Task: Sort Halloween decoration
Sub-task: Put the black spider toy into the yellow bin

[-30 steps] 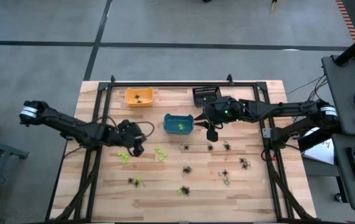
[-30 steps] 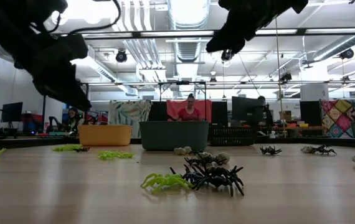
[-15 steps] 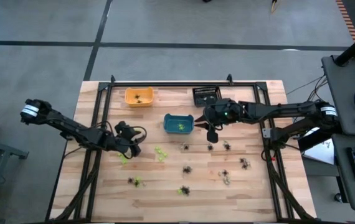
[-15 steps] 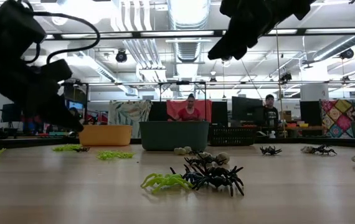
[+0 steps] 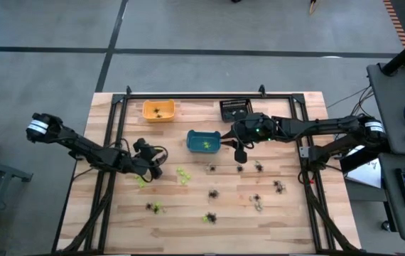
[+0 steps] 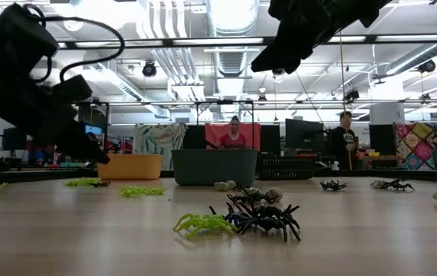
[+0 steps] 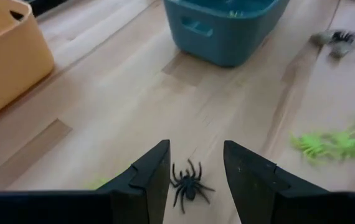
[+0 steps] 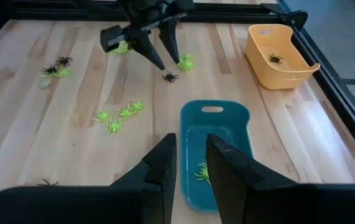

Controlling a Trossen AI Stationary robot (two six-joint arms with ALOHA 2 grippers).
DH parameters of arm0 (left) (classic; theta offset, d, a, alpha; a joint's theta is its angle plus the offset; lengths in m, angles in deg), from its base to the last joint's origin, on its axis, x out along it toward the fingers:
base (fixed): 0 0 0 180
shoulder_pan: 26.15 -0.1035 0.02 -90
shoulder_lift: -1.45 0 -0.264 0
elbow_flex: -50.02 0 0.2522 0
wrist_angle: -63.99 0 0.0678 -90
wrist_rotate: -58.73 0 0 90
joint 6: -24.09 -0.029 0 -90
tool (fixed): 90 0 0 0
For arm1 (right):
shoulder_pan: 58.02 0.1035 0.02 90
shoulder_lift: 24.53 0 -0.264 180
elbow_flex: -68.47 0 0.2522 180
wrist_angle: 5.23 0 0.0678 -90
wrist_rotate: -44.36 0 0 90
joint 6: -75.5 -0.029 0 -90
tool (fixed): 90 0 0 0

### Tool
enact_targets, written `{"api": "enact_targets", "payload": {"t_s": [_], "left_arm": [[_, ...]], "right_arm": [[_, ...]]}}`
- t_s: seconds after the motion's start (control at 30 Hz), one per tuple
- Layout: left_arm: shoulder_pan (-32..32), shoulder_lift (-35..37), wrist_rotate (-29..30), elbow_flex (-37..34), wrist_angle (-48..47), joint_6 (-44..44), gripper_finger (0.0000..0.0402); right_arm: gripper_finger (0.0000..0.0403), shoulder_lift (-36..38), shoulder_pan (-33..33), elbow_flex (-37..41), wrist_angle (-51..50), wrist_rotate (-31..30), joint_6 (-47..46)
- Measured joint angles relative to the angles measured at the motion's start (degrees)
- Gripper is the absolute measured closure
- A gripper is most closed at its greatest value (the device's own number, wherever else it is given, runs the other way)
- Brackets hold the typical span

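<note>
Wooden planks of the bench (image 5: 117,227) are seen from above, strewn with tiny plastic spider trinkets (image 5: 212,193), lime green, black and pale, across its middle and near half. A rectangular orange plastic bin (image 5: 158,110), a black slatted bin (image 5: 235,107) and a teal plastic bin (image 5: 203,141) are set toward the far edge. The left gripper (image 5: 151,169) is held low left of centre; the right gripper (image 5: 239,152) is poised just beside the teal bin.

From bench height, a knot of black and green spiders (image 6: 238,217) is seen close up, with both arms raised above the surface.

Through the left wrist camera, a small black spider (image 7: 188,185) is framed between the parted, empty fingers (image 7: 153,176), not yet touched. A closing slightly off centre could flick so light a piece aside.

Through the right wrist camera, the fingers (image 8: 160,167) are set narrowly apart over the teal bin; whether anything is pinched cannot be told. One green spider (image 8: 202,172) lies inside. Its rim is close, so a sideways sweep could nudge the bin. Open board is left between the arms.
</note>
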Motion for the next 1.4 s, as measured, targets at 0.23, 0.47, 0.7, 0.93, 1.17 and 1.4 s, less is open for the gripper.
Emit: {"api": "enact_targets", "payload": {"t_s": [0.23, 0.47, 0.7, 0.93, 1.17, 1.4], "left_arm": [[0.0, -8.3, -0.7, 0.0, 1.3, 4.6, 0.0269], [0.0, -14.0, 0.1, 1.6, 2.4, 6.7, 0.0269], [0.0, -16.1, 0.4, 1.9, 2.7, 8.1, 0.0269], [0.0, -14.6, -0.6, 1.9, 2.2, 8.5, 0.0281], [0.2, -12.9, -1.8, 1.8, 2.0, 7.4, 0.034], [0.2, -12.2, -3.6, 2.6, 1.6, 6.9, 0.0396]], "right_arm": [[0.033, -0.4, 0.0, 0.0, 1.0, 0.0, 0.2], [0.032, -0.4, 0.0, 0.0, 2.1, 0.0, 0.9], [0.0324, -1.1, 0.0, 0.0, 2.2, 0.0, 1.2], [0.0333, -1.2, 0.0, 0.0, 2.2, 0.0, 1.1], [0.0326, -1.2, 0.0, 0.0, 2.2, 0.0, 1.1], [0.0325, -1.2, 0.0, 0.0, 2.1, 0.0, 1.1]]}}
